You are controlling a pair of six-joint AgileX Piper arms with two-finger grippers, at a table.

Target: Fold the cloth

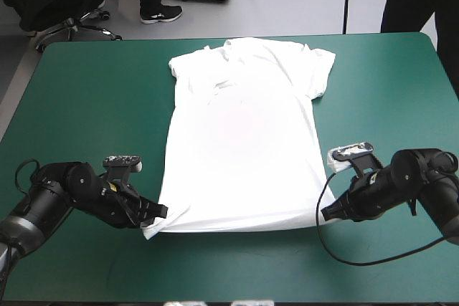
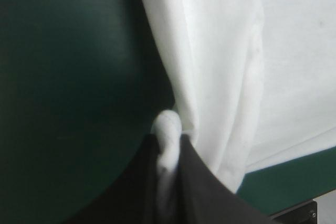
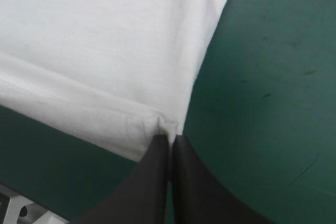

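Tightly, left gripper (image 2: 169, 141) and right gripper (image 3: 169, 138) pinch T-shirt (image 1: 244, 141) hem corners.

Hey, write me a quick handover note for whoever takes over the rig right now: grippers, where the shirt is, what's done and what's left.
Left gripper: shut on the T-shirt, pinching its near left hem corner.
Right gripper: shut on the T-shirt, pinching the near right hem corner.
T-shirt: spread out in the middle of the teal-green cover, collar toward the far edge, hem toward the robot and held up off the table, both sleeves out.
Done: shirt laid out, both hem corners gripped.
Left: no fold shows yet. The likely next move is to let go of both corners, then fold the shirt.
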